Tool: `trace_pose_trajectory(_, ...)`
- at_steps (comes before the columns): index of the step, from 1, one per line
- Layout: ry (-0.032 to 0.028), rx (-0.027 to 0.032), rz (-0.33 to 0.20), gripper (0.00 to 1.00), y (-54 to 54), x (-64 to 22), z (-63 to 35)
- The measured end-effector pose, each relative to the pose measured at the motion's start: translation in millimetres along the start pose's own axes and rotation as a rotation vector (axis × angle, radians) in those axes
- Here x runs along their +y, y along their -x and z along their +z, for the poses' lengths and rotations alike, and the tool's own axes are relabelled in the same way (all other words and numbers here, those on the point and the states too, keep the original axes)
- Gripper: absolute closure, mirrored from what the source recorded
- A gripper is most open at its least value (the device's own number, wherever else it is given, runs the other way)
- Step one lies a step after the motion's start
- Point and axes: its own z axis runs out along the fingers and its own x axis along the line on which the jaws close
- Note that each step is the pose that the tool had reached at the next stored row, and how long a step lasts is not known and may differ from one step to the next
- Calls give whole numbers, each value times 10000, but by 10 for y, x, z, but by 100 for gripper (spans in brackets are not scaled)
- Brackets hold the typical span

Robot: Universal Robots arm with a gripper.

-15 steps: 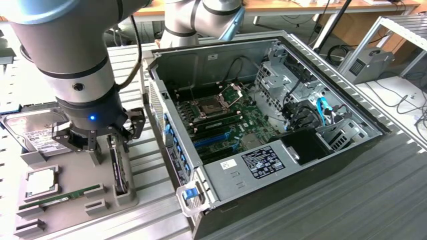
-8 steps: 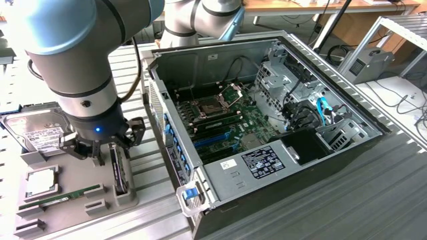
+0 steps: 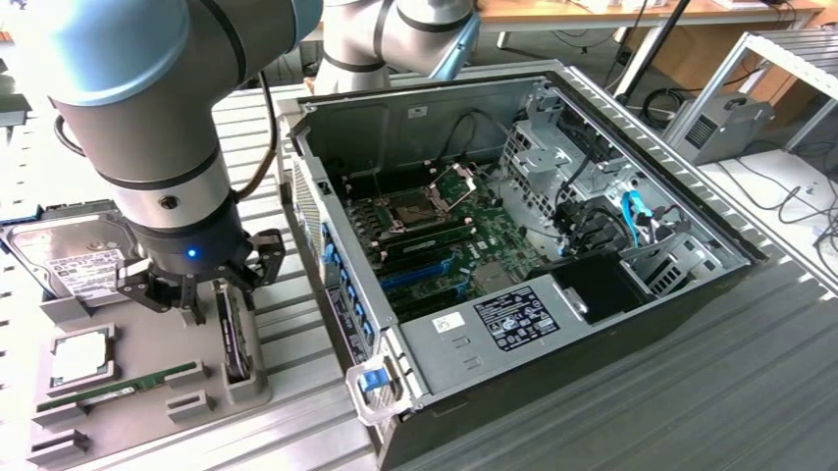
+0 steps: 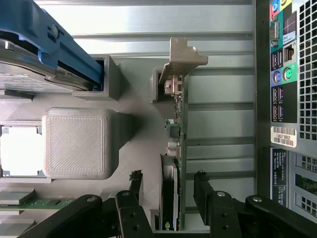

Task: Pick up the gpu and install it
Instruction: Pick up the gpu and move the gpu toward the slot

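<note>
While the gpu (image 4: pixel 177 148) stands on edge in the grey holder (image 3: pixel 131 427) on the worktop (image 3: pixel 629 412), it is straddled by the jaws, which are spread apart with a gap on either side and nothing gripped. If they are closed off-centre or on the fan cooler, the card could be tilted and jammed in the slotted post (image 4: pixel 159 84) beside its silver bracket (image 4: pixel 184 54). Room is limited by the hard drive (image 3: pixel 66 257), processor (image 3: pixel 81 355) and RAM stick (image 3: pixel 118 388) laid on the same holder, and by the open computer case (image 3: pixel 524 245) near it on the exterior view's right.
</note>
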Motion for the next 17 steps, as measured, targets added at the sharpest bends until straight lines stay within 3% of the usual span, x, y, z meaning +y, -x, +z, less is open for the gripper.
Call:
trace_pose_trajectory(10,0,0,1,47,0,3,0)
trace_pose_trajectory(15,0,0,0,73,0,6,0)
trace_pose_trajectory(17,0,0,1,74,0,8,0)
